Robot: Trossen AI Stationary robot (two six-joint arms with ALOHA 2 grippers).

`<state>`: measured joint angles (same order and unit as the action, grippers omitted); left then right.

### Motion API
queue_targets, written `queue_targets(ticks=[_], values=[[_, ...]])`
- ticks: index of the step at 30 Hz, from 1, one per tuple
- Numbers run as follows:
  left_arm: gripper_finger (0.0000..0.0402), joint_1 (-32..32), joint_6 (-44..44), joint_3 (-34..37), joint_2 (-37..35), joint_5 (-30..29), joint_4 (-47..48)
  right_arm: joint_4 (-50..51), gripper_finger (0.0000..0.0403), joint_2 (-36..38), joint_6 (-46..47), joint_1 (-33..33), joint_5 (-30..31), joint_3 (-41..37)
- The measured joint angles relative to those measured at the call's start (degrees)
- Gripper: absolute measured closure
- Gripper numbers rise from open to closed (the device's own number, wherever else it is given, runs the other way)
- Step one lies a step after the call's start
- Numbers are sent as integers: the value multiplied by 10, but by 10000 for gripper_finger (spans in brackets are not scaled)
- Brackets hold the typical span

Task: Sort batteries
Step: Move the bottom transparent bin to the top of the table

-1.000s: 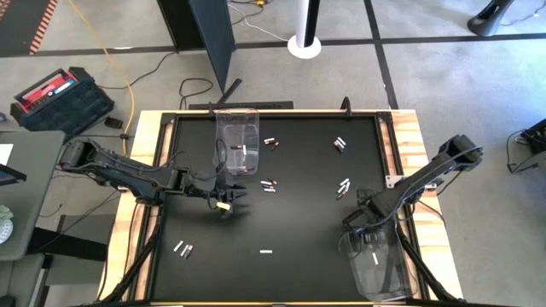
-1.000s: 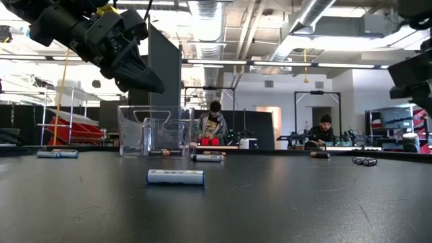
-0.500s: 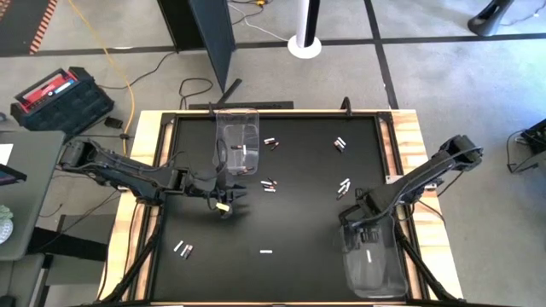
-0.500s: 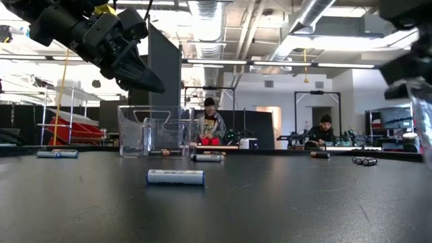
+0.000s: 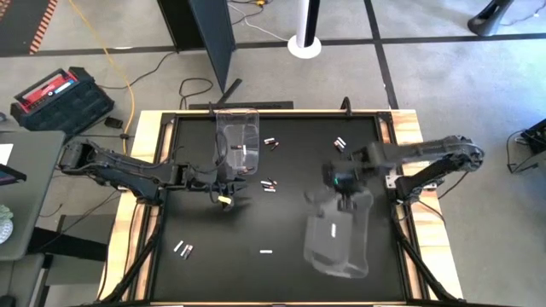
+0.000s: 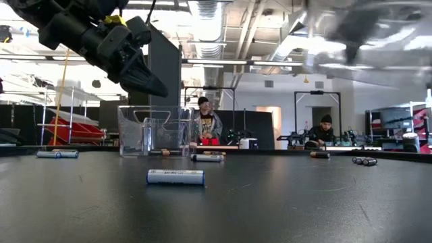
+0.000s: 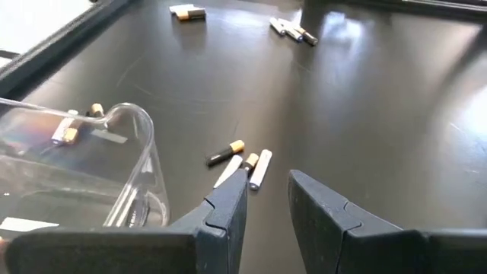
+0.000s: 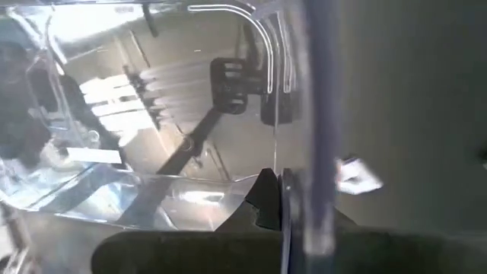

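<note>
Small batteries lie scattered on the black table: a cluster (image 5: pixel 269 185) at its middle, pairs at the far side (image 5: pixel 270 141) (image 5: pixel 340 145), two at the near left (image 5: pixel 182 249), and one (image 5: pixel 266 251) near the front. My right gripper (image 5: pixel 345 198) is shut on a clear bin (image 5: pixel 337 243), which hangs in the air over the table's right half with a white label on it. My left gripper (image 7: pixel 266 205) hovers open above the table near the middle cluster (image 7: pixel 242 161), with nothing between its fingers. My right gripper pinches the top edge of the bin's clear wall (image 8: pixel 278 176), one finger inside the bin and one outside. The fingers point steeply down from above. The bin hangs below them, lifted clear of the table.
A second clear bin (image 5: pixel 237 141) stands on the table's far side with a few batteries in it, close to my left gripper (image 7: pixel 68 152). A raised wooden frame (image 5: pixel 149 170) edges the table. People sit in the room beyond the far edge (image 6: pixel 206 125).
My right gripper has risen and swung from the table's near right corner toward its middle. The clear bin, which stood on the table there, has come up with it and now hangs clear.
</note>
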<state>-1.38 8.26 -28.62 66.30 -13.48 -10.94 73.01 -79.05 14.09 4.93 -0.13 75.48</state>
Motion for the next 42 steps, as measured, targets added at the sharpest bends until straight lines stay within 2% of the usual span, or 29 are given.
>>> queue_targets(ticks=[6, 13, 21, 25, 31, 42], values=[[310, 19, 0, 0, 0, 13, 0, 64, 402, -88, -158, -135, 7, 148], [310, 61, 16, 0, -4, 13, -1, 83, 403, -223, -366, -282, 4, 302], [310, 104, 25, 0, -55, 4, -2, 107, 403, -364, -532, -400, 1, 401], [310, 121, 36, 0, -80, -18, -2, 92, 403, -417, -555, -428, -2, 428], [310, 135, 40, 0, -103, -21, -2, 97, 403, -483, -560, -456, -2, 474], [310, 137, 36, 0, -106, -30, 0, 119, 403, -535, -541, -446, -2, 483]])
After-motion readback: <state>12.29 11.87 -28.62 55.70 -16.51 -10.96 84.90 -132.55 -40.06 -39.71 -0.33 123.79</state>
